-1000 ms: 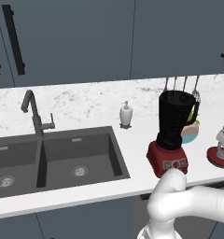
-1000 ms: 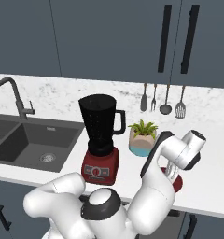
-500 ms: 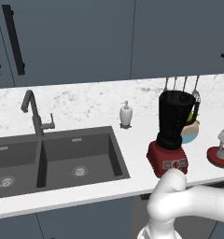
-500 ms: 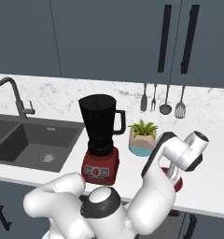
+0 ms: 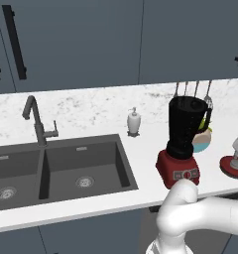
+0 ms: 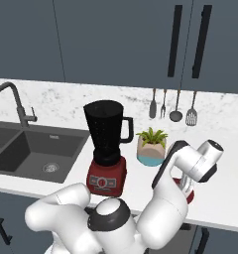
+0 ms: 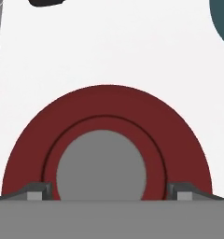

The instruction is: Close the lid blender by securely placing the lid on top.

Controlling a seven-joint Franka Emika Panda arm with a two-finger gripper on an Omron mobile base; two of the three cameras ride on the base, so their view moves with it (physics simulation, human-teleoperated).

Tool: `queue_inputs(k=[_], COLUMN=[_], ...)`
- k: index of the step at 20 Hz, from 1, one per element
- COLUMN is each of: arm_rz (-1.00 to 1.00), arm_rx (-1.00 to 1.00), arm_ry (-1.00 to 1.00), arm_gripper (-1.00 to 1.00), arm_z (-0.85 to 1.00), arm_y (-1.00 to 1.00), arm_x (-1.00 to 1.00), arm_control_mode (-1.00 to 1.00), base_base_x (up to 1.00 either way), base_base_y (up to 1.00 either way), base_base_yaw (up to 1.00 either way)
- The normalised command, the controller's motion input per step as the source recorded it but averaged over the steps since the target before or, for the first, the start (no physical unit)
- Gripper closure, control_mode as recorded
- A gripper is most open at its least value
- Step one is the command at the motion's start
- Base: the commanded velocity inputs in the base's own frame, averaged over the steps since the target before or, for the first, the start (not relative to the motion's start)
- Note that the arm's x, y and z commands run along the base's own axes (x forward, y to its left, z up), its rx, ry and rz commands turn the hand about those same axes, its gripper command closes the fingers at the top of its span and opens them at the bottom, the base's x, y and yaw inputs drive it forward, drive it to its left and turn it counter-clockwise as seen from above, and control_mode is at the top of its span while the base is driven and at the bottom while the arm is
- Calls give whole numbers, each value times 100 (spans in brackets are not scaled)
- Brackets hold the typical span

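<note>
Hand positioned low over the lid, fingers spread to either side of the knob.

The lid point(image 7: 106, 135) lies flat on the white desk point(image 7: 132, 51), to the right of the blender point(image 5: 183, 141) and apart from it. In the hand view, the hand point(image 7: 109, 191) sits directly above the lid; its two fingertips point(image 7: 38, 191) stand wide apart, one on each side of the grey knob point(image 7: 101, 172), over the red ring, gripping nothing. In the left base view, the lid's red edge point(image 5: 232, 166) shows at the right border beneath the white hand. The blender jar is open at the top, seated on its red base near the front of the desk. A potted plant point(image 6: 151, 146) stands just behind and right of the blender. A sink point(image 5: 56, 166) lies well to the left.
</note>
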Motion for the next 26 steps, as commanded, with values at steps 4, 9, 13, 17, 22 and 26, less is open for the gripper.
queue_inputs(k=[4,9,13,17,22,26], arm_rz=[0,0,0,0,3,2], arm_rx=[-2,-2,-4,-3,-1,0], arm_ry=[0,0,0,0,5,13], arm_gripper=[-100,-100,-100,-100,-100,-100], arm_z=[-24,-21,-29,-37,-26,-29], arm_y=[0,0,0,0,1,9], arm_x=[0,2,6,2,0,0], arm_control_mode=[-100,-100,-100,-100,-100,-100], base_base_x=[0,0,0,0,0,0], base_base_y=[0,0,0,0,0,0], base_base_yaw=[0,0,0,0,0,0])
